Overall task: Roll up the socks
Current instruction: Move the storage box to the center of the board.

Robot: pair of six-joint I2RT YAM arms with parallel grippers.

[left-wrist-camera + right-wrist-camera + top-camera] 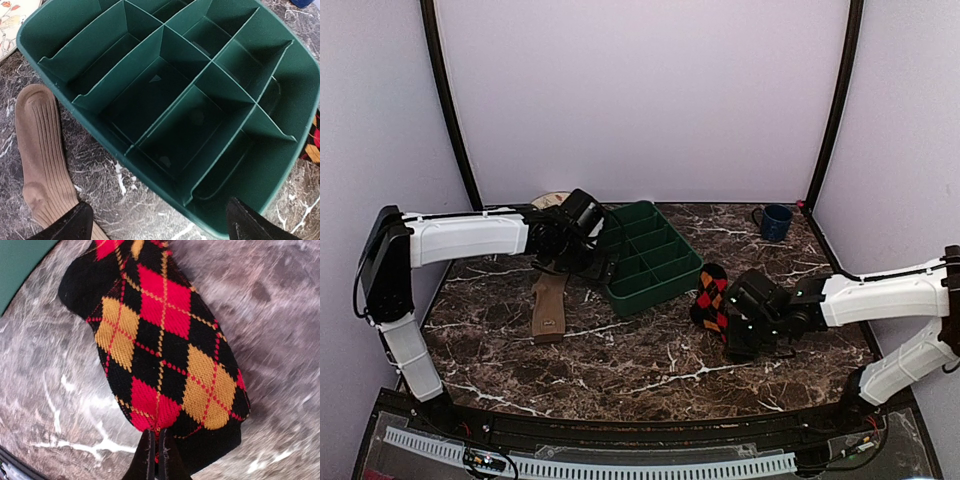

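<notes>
Desk [650, 370]: dark marble top with white veins, pale lilac walls behind and at the sides.
Hidden: plate [548, 199] is mostly behind the left arm, only its rim shows; in the left wrist view just a corner [12, 17] is in frame.
Cut off: the tan sock [42, 160] has its lower end covered by a left finger [70, 227]; contact there can't be told.
Cut off 2: the argyle sock [165, 350] runs out of the top of the right wrist view; from above, its near end [711, 296] sits under the right gripper.
Blur: desk in the right wrist view is smeared.
Left arm: reaches in from the left edge, wrist over the bin's near-left corner.
Left gripper [578, 240]: fingers wide apart, holding nothing, over the bin rim.
Right arm: comes in low from the right edge, pointed at the argyle sock.
Right gripper [156, 455]: fingers together on the sock's black end, a sliver of red fabric between the tips.
Tan sock [549, 308]: flat, unrolled, just left of the bin.
Argyle sock: flat, just right of the bin.
Bin [672, 283]: green, divided into compartments, between the two socks.
Mug [776, 222]: blue, far right, well apart.
</notes>
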